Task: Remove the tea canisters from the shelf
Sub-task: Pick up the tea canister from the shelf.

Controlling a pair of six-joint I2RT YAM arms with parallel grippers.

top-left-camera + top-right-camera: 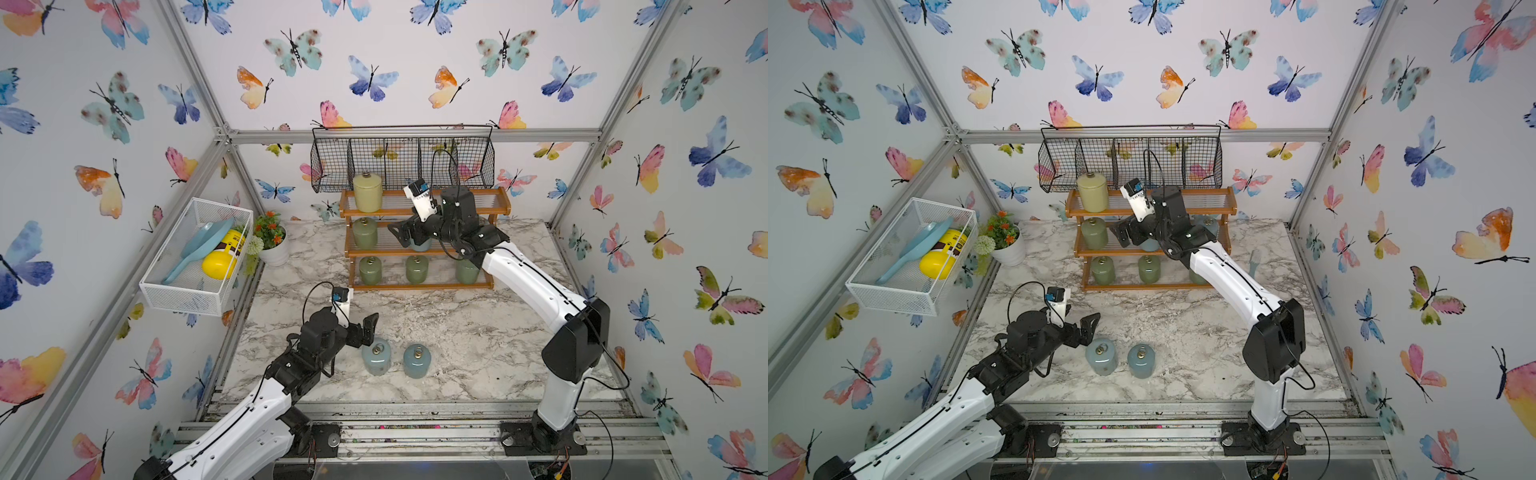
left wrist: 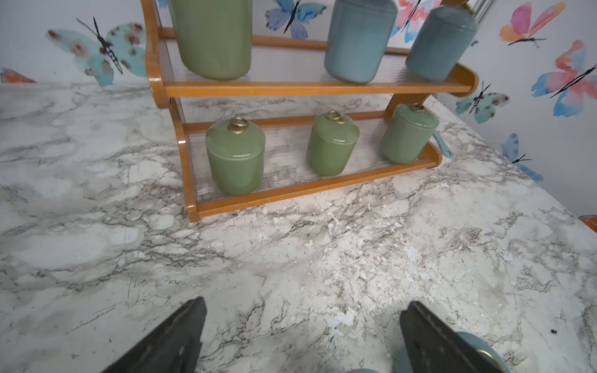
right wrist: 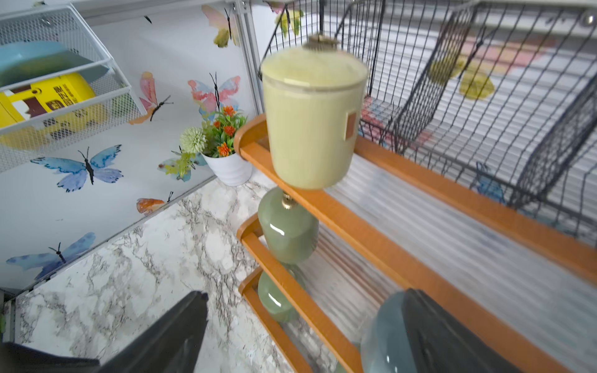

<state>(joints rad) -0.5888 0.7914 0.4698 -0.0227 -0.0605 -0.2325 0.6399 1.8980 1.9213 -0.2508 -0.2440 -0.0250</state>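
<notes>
Butterfly-papered walls enclose a marble-patterned tabletop (image 1: 457,332). At its far centre stands the shelf (image 1: 436,286), three stepped tiers of orange-brown wood with clear ribbed panels. The right arm (image 1: 536,291) stretches from the near right to the middle tier. The right gripper (image 1: 405,237) points left, spread wide and holding nothing. The left arm (image 1: 249,419) lies low at the near left. The left gripper (image 1: 366,330) is equally wide and empty, just beside one of two pale blue canisters (image 1: 376,357) standing on the table.

The left wrist view shows two blue jars (image 2: 358,42) on the middle tier, which the right arm largely hides in both top views. In the right wrist view one finger sits beside a blue jar, perhaps touching.

The yellow canister (image 1: 367,193) stands on the top tier at the left, with a green canister (image 1: 365,232) below it and three more green canisters (image 1: 417,269) on the bottom tier. All are glossy, with metal ring lids.
</notes>
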